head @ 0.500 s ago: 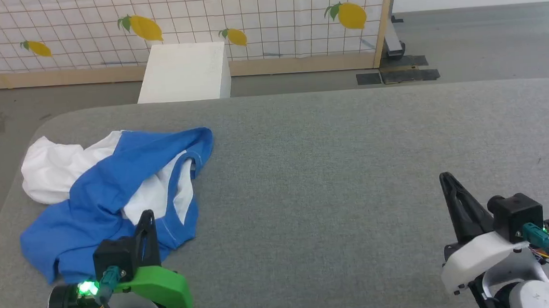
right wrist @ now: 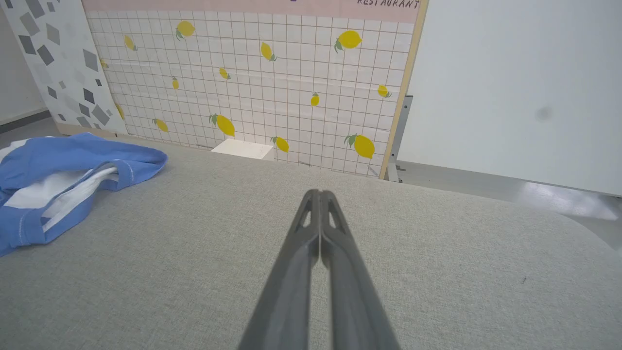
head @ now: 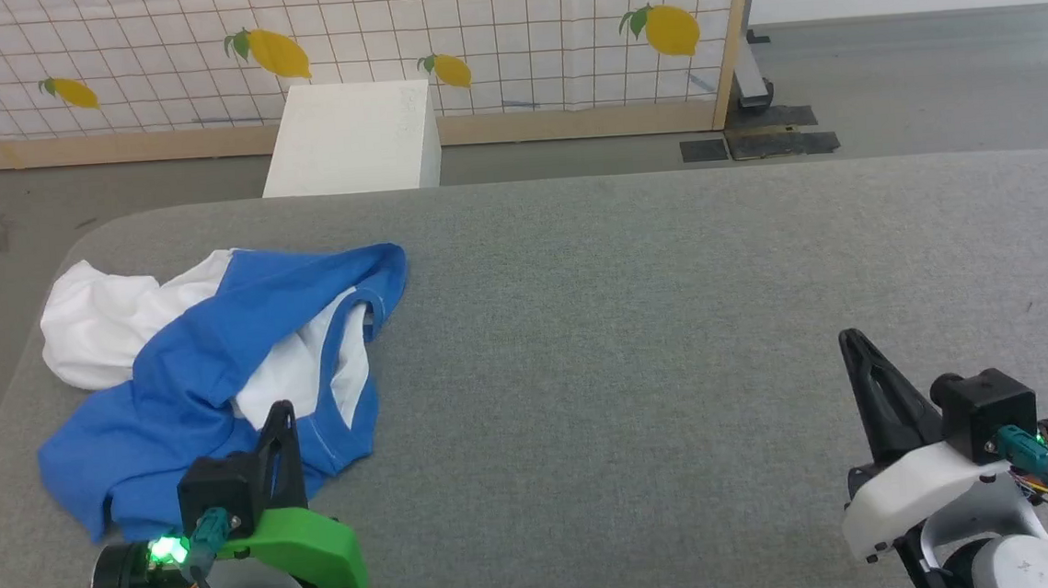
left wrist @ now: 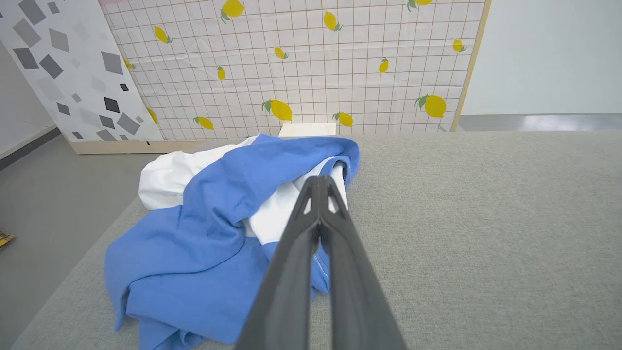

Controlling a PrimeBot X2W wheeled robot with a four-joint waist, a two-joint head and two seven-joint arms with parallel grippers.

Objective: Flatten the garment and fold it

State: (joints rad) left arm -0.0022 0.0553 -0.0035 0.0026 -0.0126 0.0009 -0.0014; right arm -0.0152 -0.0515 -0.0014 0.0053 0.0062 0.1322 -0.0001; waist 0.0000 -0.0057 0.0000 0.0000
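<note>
Lying crumpled mid-left, the white-and-blue cloth shirt (head: pixel 187 354) faces the closed, empty left pincer (head: pixel 281 411) and right pincer (head: pixel 848 338), below a pink strip (right wrist: pixel 243 4) lettered "RESTAURANT".

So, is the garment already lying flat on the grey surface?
No, the garment lies crumpled in a heap on the grey surface, blue cloth bunched over white.

A wide grey fabric-covered table (head: pixel 637 323) with rounded far corners carried a crumpled soft cloth shirt (head: pixel 188 373), white and bright blue, heaped at its left side close to the edge, with blue folds lying over white.
</note>
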